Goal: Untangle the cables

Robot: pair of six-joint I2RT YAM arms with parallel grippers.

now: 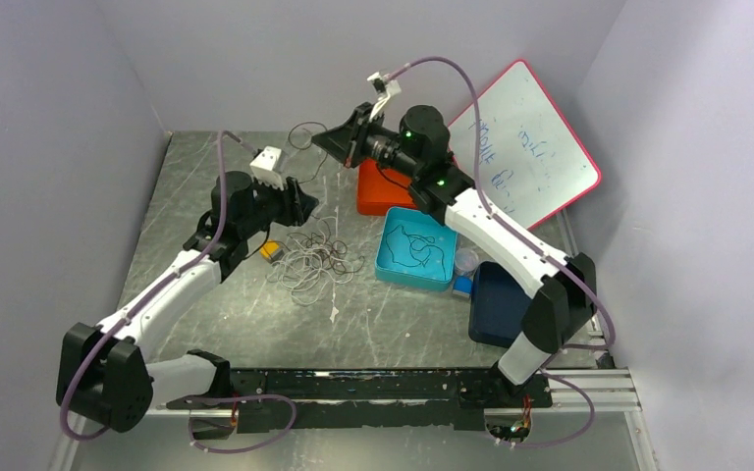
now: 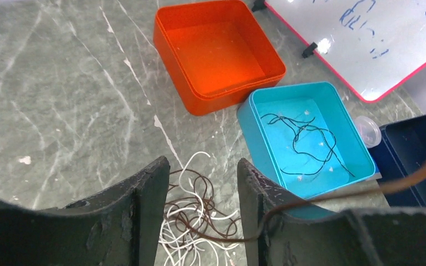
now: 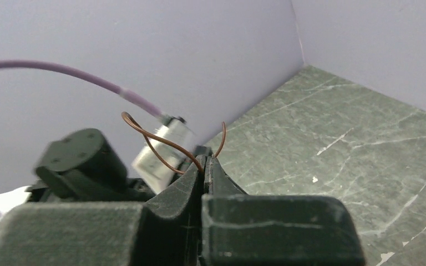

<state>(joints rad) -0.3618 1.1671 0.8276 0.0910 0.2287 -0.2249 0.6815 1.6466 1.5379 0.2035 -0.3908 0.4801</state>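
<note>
A tangle of white and brown cables lies on the grey marbled table, left of the teal tray. My left gripper hovers over it, open and empty. In the left wrist view the tangle shows between the open fingers of the left gripper. One brown cable runs from the tangle across the right finger and off to the right. My right gripper is raised at the back, shut on a brown cable at the tips of the right gripper. A black cable lies in the teal tray.
A teal tray stands right of the tangle, an orange box behind it and a dark blue box to its right. A whiteboard leans at the back right. A small clear cup and a yellow object lie nearby.
</note>
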